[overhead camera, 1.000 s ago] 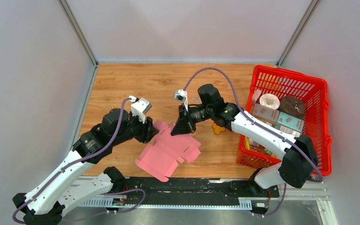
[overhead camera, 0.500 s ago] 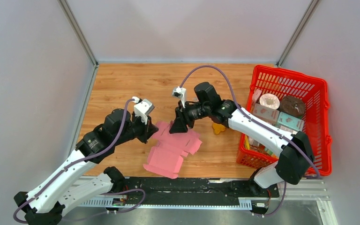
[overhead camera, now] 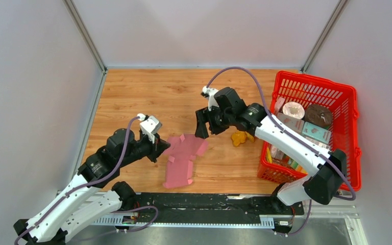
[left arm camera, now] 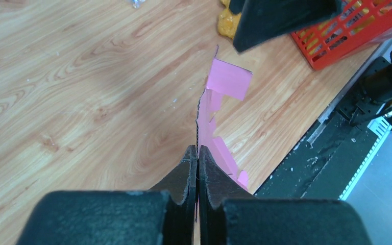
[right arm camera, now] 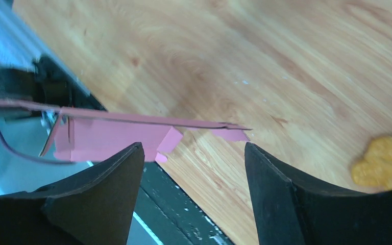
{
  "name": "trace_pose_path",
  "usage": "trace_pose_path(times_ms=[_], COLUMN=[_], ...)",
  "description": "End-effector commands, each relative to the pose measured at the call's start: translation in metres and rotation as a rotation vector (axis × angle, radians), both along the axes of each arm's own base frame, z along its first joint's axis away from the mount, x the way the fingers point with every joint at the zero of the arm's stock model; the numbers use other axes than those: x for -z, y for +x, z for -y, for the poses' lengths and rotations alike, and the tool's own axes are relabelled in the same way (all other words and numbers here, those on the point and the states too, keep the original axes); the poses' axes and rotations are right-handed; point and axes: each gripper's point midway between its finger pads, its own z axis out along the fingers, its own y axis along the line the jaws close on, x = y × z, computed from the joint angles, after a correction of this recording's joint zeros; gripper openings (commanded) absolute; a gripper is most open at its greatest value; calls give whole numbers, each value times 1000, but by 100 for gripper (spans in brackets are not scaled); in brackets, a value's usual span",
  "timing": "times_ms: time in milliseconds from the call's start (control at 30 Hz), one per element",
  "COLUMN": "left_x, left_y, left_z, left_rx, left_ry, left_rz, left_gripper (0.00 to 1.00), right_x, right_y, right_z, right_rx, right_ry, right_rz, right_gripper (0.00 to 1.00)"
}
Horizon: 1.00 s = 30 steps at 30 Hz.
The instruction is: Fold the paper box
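While the left gripper [left arm camera: 197, 153] pinches one edge of the paper box [overhead camera: 181, 158], the right gripper [overhead camera: 202, 130] hangs spread nearby; the red basket [overhead camera: 314, 80] holds cartons [overhead camera: 316, 131], print unreadably small.

Table [overhead camera: 148, 92] in front of me: light wood-grain top, warm orange-brown, a few tiny pale specks on it (they show in my wrist views). Plain grey panels on three sides: left wall [overhead camera: 30, 102], back wall [overhead camera: 204, 30], right wall [overhead camera: 383, 51]. Metal left post [overhead camera: 85, 35] and right post [overhead camera: 324, 35] rise from the back corners. Black rail [overhead camera: 224, 201] along the near edge, grey metal ledge [overhead camera: 224, 232] below it. Light soft and even, shadows faint.
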Motion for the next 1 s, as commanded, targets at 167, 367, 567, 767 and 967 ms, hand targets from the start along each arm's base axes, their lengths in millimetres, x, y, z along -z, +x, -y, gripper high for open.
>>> trace_pose_path(times_ms=[167,367,567,767,967], left_x=[-21,-21,-26,-28,-30], left_y=[16,21,19,18,16], left_z=[-2,-4,-6,-6,-6], left_rx=[-54,-82,-78,-72,-69], left_ry=[-45,-38,-55,-63,-71], left_rz=[107,121,143,150,156], left_gripper=[0,0,0,0,0], right_x=[-52,-52,-55,-44,-32], right_y=[24,20,26,28,27], right_z=[20,8,-5,-26,-38], right_rx=[835,1058,1129,1119,1098], right_ry=[128,231,353,350,339], right_rz=[-381,-586,-695,-781,-837], right_gripper=[77,69,61,51,46])
